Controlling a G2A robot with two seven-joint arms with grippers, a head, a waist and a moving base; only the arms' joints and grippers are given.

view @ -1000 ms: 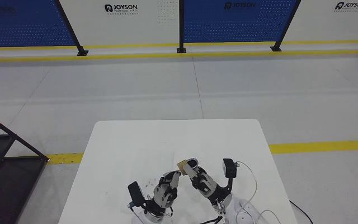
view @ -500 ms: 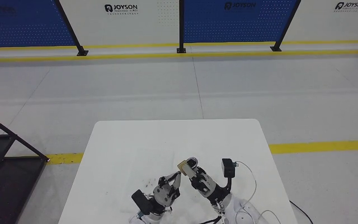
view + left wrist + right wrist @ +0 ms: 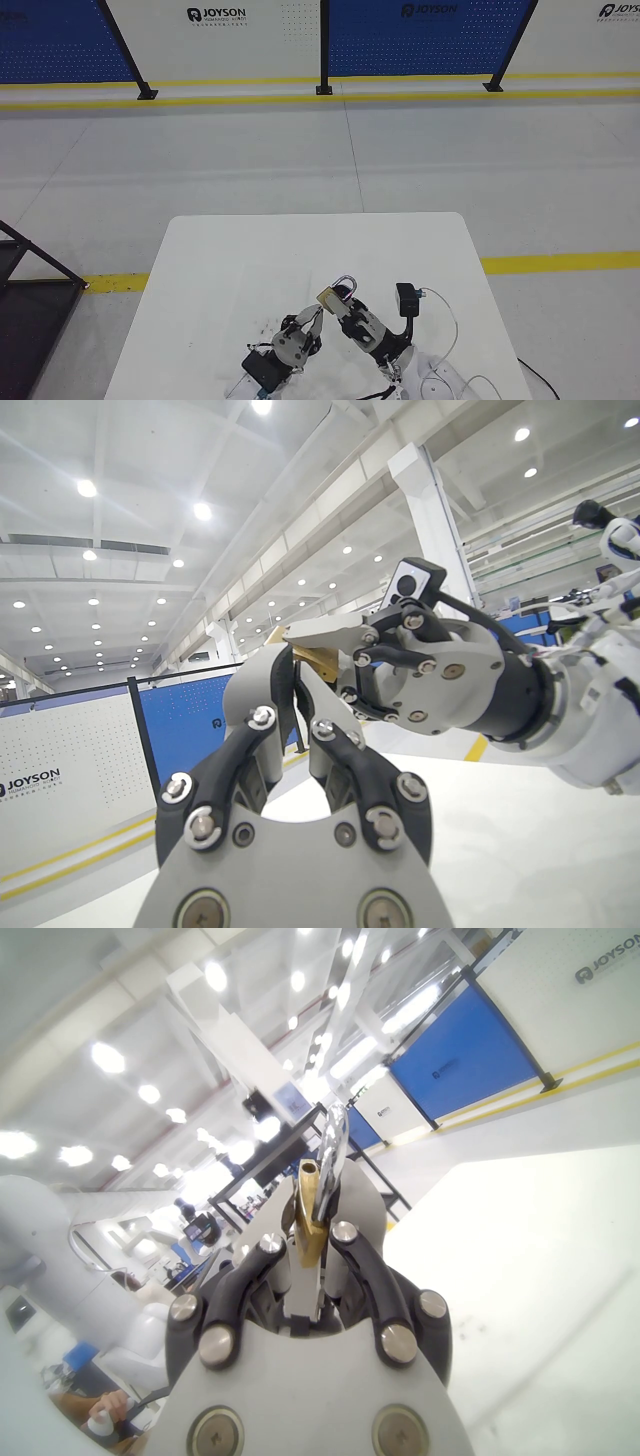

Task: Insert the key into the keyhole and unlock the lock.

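The lock (image 3: 306, 1228) sits at the fingertips of the right gripper (image 3: 315, 1200). The fingers squeeze it and hide only part of its gold body. The left gripper (image 3: 292, 667) has its fingertips pressed together, and what they pinch is hidden between the pads. In the top view the table (image 3: 200, 300) is cut off at its near edge.
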